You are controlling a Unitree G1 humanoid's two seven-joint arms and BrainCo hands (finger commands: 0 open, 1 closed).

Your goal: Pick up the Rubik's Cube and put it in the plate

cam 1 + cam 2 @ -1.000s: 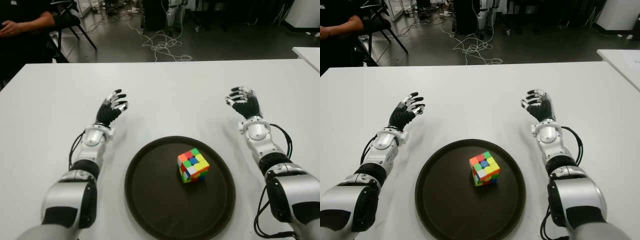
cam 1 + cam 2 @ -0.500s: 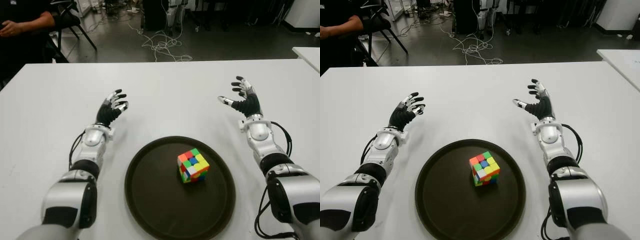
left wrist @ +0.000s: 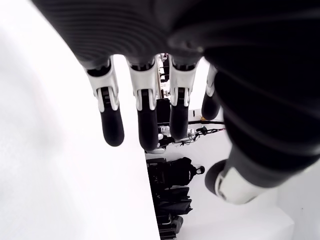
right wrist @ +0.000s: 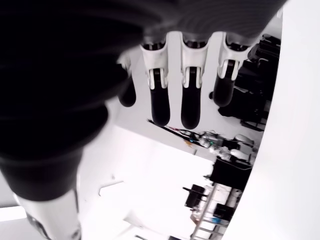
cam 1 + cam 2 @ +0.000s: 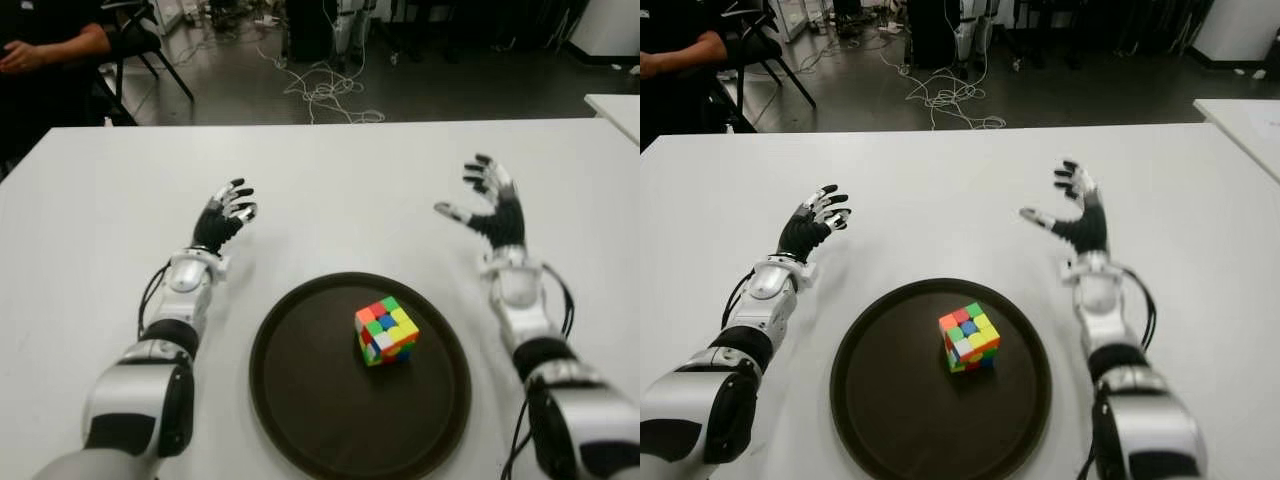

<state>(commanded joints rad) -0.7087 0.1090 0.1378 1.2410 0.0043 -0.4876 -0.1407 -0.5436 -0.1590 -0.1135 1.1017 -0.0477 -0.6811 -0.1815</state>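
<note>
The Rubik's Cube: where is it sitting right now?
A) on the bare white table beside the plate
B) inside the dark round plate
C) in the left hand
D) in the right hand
B: the Rubik's Cube rests inside the dark round plate, while the left hand and the right hand both show open fingers and hold nothing, away from the plate on either side.

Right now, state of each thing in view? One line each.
Rubik's Cube: scrambled, sitting in the plate, not held.
plate: flat on the table, holding only the cube.
left robot hand: open, holding nothing, to the plate's left.
right robot hand: open, fingers spread, holding nothing, to the plate's right.
table: white, carrying the plate.
</note>
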